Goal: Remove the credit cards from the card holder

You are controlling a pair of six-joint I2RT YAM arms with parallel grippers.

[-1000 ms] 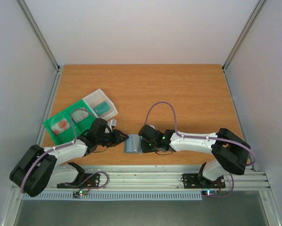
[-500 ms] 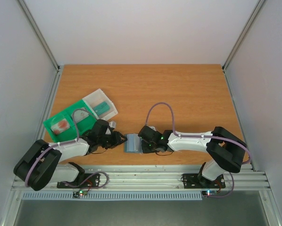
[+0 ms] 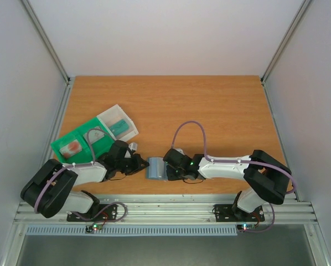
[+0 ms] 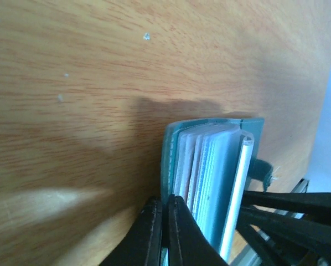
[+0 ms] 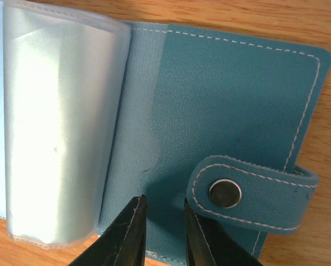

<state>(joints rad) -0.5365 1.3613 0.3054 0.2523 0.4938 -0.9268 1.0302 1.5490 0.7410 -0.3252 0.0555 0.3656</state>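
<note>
At the middle of the table's [image 3: 210,105] near edge, the left gripper [image 4: 164,202] pinches the card holder's [image 4: 212,166] outer leaf, jaws nearly together. The credit cards [image 4: 194,160] all sit in its clear sleeves [image 5: 55,122]. The right gripper [image 5: 163,202], jaws narrowly spread, presses the other leaf beside the tab clasp [image 5: 226,193]. No card is out yet.

The card holder [image 3: 156,168] lies on the table [image 3: 210,105] near its front edge, between the two arms. The left gripper [image 3: 144,164] is at its left side. The right gripper [image 3: 167,170] is at its right side, over the leaf that carries the tab clasp [image 5: 248,194]. The credit cards [image 4: 196,166] sit inside the holder, between its leaves. The tray [image 3: 59,145], with a box [image 3: 118,124] at its far right end, lies behind the left arm.
</note>
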